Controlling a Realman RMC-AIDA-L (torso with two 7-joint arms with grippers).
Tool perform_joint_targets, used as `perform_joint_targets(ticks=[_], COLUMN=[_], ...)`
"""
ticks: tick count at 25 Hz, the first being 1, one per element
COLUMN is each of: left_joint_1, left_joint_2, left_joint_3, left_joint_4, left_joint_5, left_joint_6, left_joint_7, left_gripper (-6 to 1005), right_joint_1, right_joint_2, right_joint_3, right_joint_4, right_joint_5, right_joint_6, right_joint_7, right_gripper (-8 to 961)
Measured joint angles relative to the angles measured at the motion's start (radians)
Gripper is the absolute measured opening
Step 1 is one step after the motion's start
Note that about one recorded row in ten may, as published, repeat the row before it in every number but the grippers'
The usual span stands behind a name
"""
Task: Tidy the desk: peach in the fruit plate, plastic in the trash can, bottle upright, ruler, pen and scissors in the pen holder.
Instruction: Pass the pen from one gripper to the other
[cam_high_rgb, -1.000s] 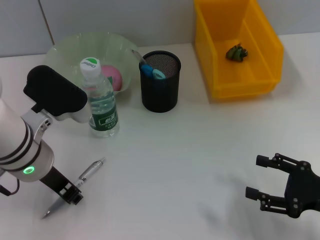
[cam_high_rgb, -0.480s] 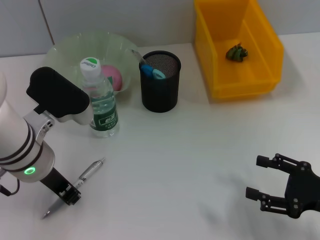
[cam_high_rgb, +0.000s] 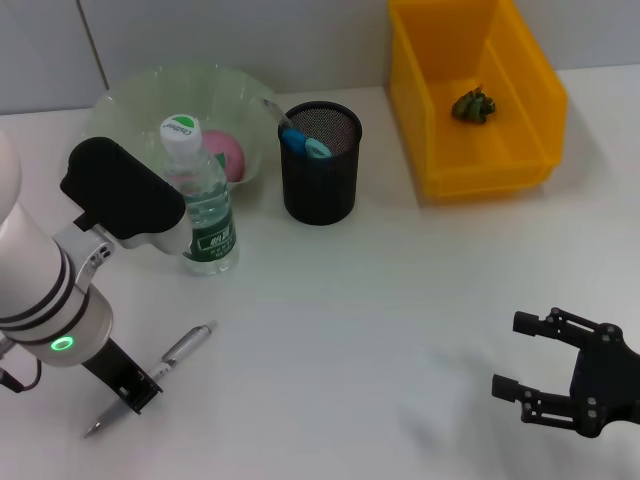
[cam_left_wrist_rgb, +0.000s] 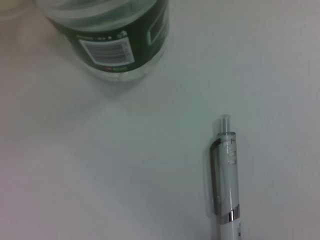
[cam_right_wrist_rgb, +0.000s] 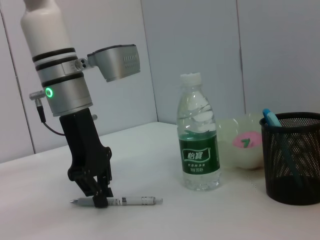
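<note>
**A:** White desk (cam_high_rgb: 380, 300) against a pale wall. How much is sorted?

**B:** Most of it, I'd judge. The peach (cam_high_rgb: 224, 156) sits in the fruit plate (cam_high_rgb: 130, 95), the bottle (cam_high_rgb: 203, 200) stands upright just in front of that plate, a crumpled green scrap (cam_high_rgb: 473, 105) lies in the trash can (cam_high_rgb: 540, 90), and blue scissors (cam_high_rgb: 305, 146) handles poke out of the pen holder (cam_high_rgb: 320, 170). The ruler I cannot make out; it may be inside the holder.

**A:** What is left?

**B:** The pen (cam_high_rgb: 160, 372). It lies flat on the desk, directly under the left gripper (cam_high_rgb: 135, 385), which is down at desk level with its fingers straddling the barrel. Whether they are pressing it or only bracketing it, I can't tell.

**A:** And from that gripper, where is the goal?

**B:** The holder is well beyond it, past the bottle and off to its right.

**A:** The other arm?

**B:** The right gripper (cam_high_rgb: 540, 375) is parked near the desk's front edge, fingers spread, holding nothing.
</note>
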Motion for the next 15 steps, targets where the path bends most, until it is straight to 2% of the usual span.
perform_joint_targets(ticks=[4,15], left_joint_1=[-0.001,0.017], left_joint_2=[-0.001,0.003], left_joint_3=[0.0,-0.02], left_joint_4=[0.0,0.062], left_joint_5=[-0.002,-0.093], left_joint_6=[0.001,0.001], left_joint_7=[0.006,0.051], left_gripper=[155,148], right_joint_1=[-0.002,-0.032], right_joint_2=[0.0,-0.001], right_joint_3=[0.006,0.04], right_joint_4=[0.0,0.021], right_joint_5=[0.002,0.119], right_joint_6=[-0.004,-0.027], right_joint_7=[0.0,0.001], right_gripper=[772,758])
